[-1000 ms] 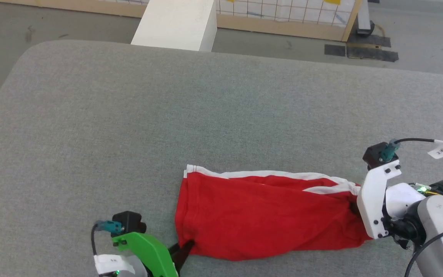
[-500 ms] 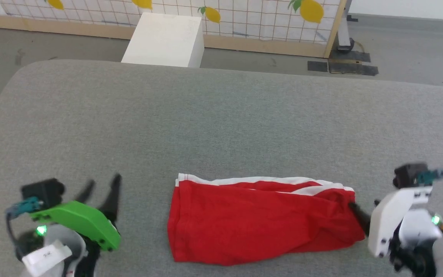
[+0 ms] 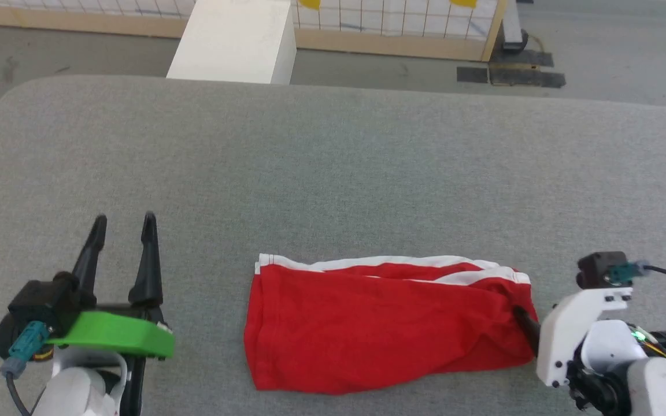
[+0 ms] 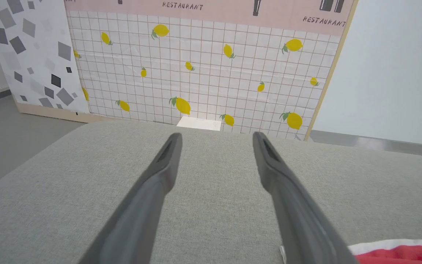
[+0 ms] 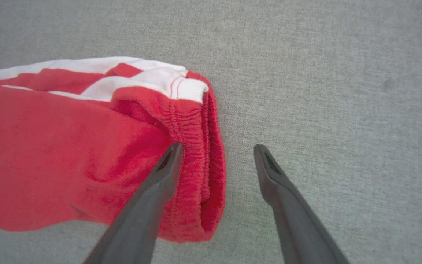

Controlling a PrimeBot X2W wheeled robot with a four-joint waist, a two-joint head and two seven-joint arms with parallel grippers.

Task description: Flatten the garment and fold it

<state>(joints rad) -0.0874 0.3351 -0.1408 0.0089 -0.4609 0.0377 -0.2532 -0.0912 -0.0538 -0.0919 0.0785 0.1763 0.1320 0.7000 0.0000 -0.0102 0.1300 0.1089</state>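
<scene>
Item 1. Garment (image 3: 385,323): red cloth with white bands along its far edge, lying on the near part of the table (image 3: 333,162), folded into a long strip that runs left to right. It is wrinkled, and its near edge curves. The gathered elastic end lies to the robot's right.

Item 2. Left pincer (image 3: 124,221): wide open and holding nothing. Its two dark fingers point away from the robot over bare table, well to the left of the garment and apart from it. In the left wrist view a corner of red and white cloth shows at the lower right, beside the right-hand finger (image 4: 291,205).

Item 3. Right pincer (image 5: 218,146): wide open and gripping nothing. One finger (image 5: 148,205) lies across the gathered end of the garment (whether it presses on the cloth I cannot tell), and the other stands over bare table just beside that end.

Item 4. Table: covered in grey woven cloth, with a rounded far-left corner.

Item 5. White box (image 3: 232,37): stands on the grey floor (image 3: 628,58) just beyond the table's far edge.

Item 6. Wall panel (image 4: 203,73): white grid printed with yellow lemons, in a wooden frame, behind the box.
</scene>
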